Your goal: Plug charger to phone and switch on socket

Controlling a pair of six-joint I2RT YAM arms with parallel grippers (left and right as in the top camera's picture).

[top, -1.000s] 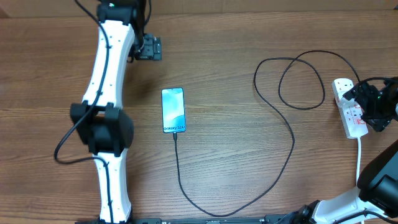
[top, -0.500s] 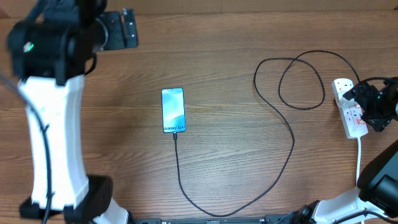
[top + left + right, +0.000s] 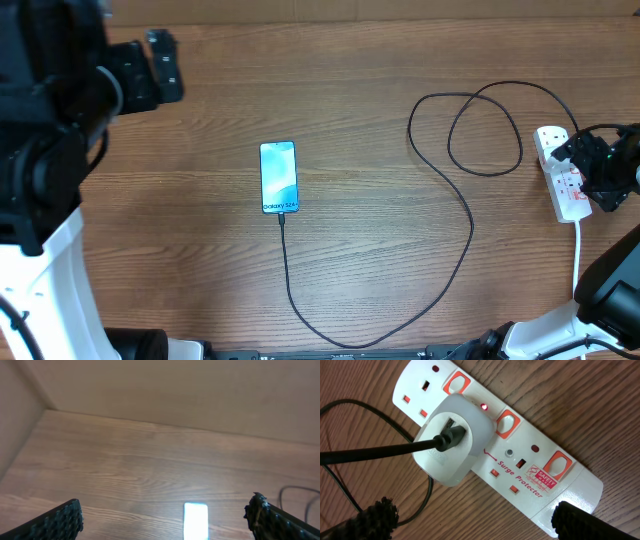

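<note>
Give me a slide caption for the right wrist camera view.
White adapter with the black charger cable plugged into the power strip, a red light lit beside it.

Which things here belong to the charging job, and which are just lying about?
Job: phone, black charger cable, white adapter, socket strip.
Just there: wooden table, beige wall.

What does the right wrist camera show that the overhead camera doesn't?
Only the right wrist view shows a small red light lit on the socket, beside the white adapter holding the charger. Only the overhead shows the phone, screen lit, with the charger reaching its lower edge. Both show the socket and the charger.
</note>
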